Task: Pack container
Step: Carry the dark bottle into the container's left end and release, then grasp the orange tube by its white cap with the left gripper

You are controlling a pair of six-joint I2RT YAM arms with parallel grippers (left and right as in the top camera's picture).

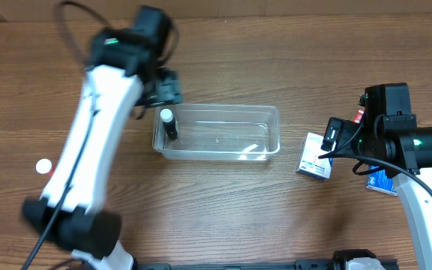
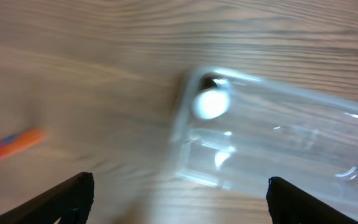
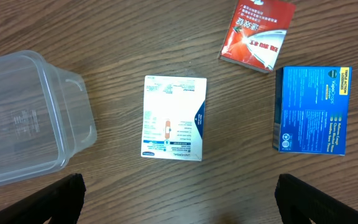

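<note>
The clear plastic container (image 1: pixel 217 133) lies in the middle of the table, with a small dark bottle with a white cap (image 1: pixel 169 124) standing in its left end. The left wrist view, blurred, shows the container (image 2: pixel 278 140) and the white cap (image 2: pixel 211 103). My left gripper (image 2: pixel 179 199) is open and empty, above the table just left of the container's left end. My right gripper (image 3: pixel 176 199) is open and empty, over a white box (image 3: pixel 173 117) that lies right of the container (image 3: pixel 23 124). The white box also shows in the overhead view (image 1: pixel 313 157).
A red box (image 3: pixel 257 33) and a blue box (image 3: pixel 312 110) lie right of the white box. A small white cap (image 1: pixel 44 166) lies at the table's left. An orange pen-like thing (image 2: pixel 8 147) lies left of the container.
</note>
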